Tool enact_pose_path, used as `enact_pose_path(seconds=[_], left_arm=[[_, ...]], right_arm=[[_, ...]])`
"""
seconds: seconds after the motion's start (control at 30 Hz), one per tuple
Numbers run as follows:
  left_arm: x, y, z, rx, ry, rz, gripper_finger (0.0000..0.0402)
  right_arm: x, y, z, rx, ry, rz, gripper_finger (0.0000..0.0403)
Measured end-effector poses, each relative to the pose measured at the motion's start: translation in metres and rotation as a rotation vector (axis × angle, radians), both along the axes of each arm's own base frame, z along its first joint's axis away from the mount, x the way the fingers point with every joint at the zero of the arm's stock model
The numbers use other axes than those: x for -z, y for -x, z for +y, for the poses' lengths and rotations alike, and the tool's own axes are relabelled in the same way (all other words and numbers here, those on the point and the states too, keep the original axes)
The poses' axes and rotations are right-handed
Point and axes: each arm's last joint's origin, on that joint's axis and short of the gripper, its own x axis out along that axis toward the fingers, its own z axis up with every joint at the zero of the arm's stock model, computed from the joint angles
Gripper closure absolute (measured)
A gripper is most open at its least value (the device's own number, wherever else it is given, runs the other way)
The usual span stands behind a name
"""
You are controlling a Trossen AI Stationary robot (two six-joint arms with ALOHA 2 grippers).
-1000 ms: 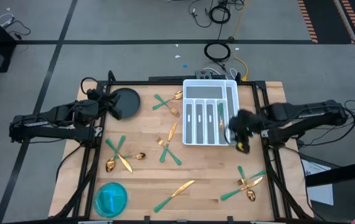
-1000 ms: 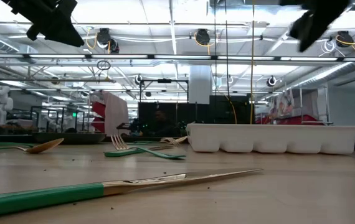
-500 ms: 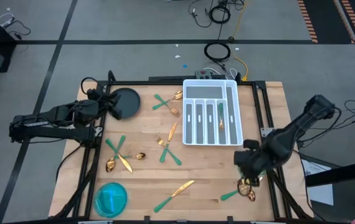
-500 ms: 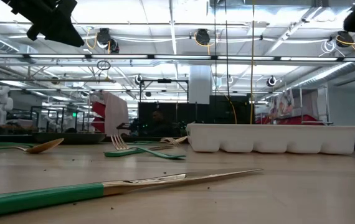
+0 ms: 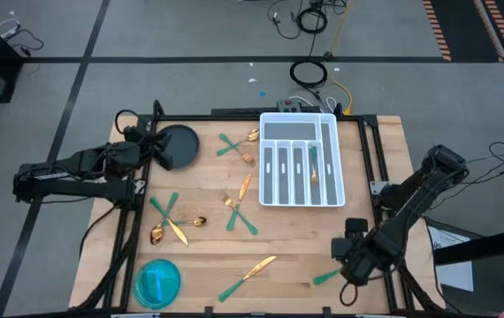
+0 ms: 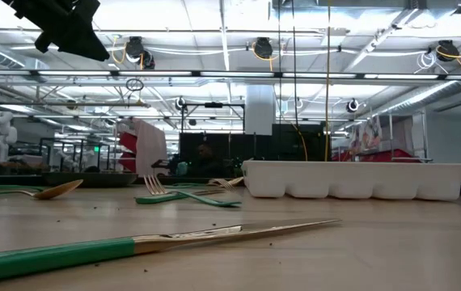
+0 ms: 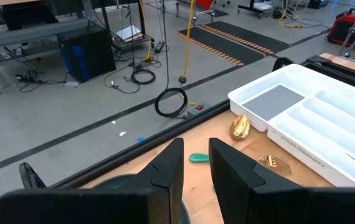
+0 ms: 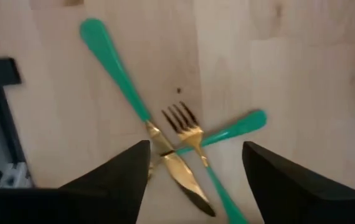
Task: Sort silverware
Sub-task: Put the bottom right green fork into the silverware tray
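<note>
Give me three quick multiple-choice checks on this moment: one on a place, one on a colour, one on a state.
1. What is the right gripper above?
A. The white tray
B. A crossed knife, fork and spoon
C. The blue bowl

2. What colour are the handles of that knife and fork?
A. Red
B. Black
C. Green

3. How do the right gripper's fingers stand?
A. Wide apart, holding nothing
B. Shut on the fork
C. Shut on the knife

Answers:
1. B: the right wrist view looks straight down on the crossed knife, fork and spoon lying on the wood.
2. C: both handles are plainly green, with gold heads.
3. A: the two dark fingers sit far apart either side of the three, with no piece gripped.
</note>
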Motion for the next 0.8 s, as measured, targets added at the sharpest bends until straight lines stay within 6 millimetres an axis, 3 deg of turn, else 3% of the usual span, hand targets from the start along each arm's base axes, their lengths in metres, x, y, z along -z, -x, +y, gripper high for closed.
enact_pose_path(seconds=[0.23,0.57,0.8], left_arm=[[0.0,0.0,0.0,0.0,0.0,0.004,0.0318],[0.001,0.0,0.0,-0.001,0.001,0.008,0.0318],[0.001,0.0,0.0,-0.001,0.001,0.007,0.0318]], right_arm=[[0.009,0.004,0.018,0.064,-0.081,-0.088,0.0149],[0.04,-0.003,0.028,0.046,0.099,-0.117,0.0149],[0.061,-0.008,0.039,0.083,0.103,-0.106,0.0149]])
